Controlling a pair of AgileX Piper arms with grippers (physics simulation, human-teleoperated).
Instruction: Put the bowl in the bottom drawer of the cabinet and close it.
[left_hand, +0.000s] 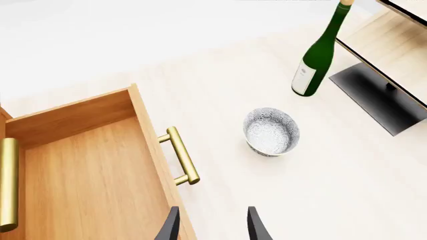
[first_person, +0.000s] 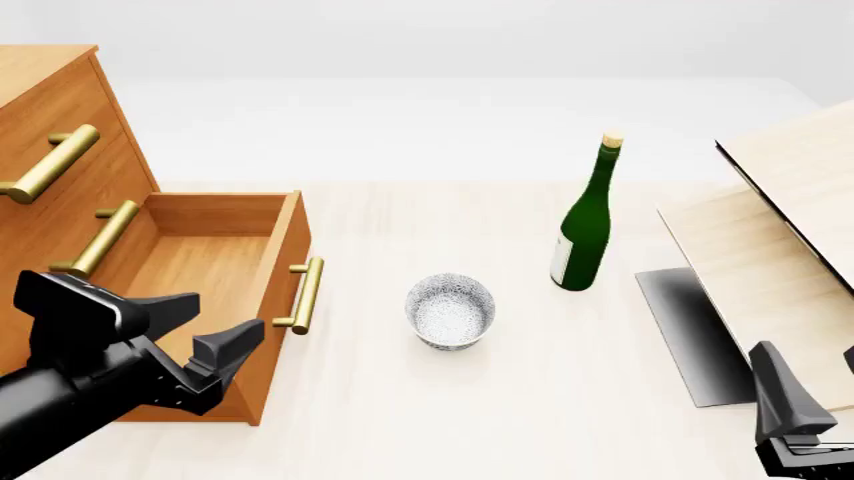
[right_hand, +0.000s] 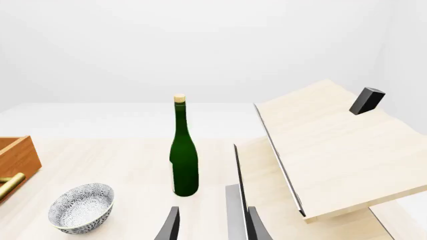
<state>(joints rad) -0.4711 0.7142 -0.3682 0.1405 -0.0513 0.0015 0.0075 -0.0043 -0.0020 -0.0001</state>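
Two grippers are in view, neither grasping anything: the left gripper (first_person: 214, 330) hovers with its fingers spread apart over the near right corner of the pulled-out bottom drawer (first_person: 220, 270), and the right gripper (right_hand: 212, 226) sits low at the near right of the table (first_person: 534, 400), its fingers parted with nothing between them. Standing upright on the table is the bowl (first_person: 451, 311), white with a fine grey pattern, to the right of the drawer's brass handle (first_person: 303, 294) and apart from it. At the far left stands the cabinet (first_person: 54, 110), its two upper drawers shut. A green wine bottle (first_person: 586, 225) stands upright beyond the bowl and to its right. Pale wood boards (first_person: 787, 230) slant at the right edge.
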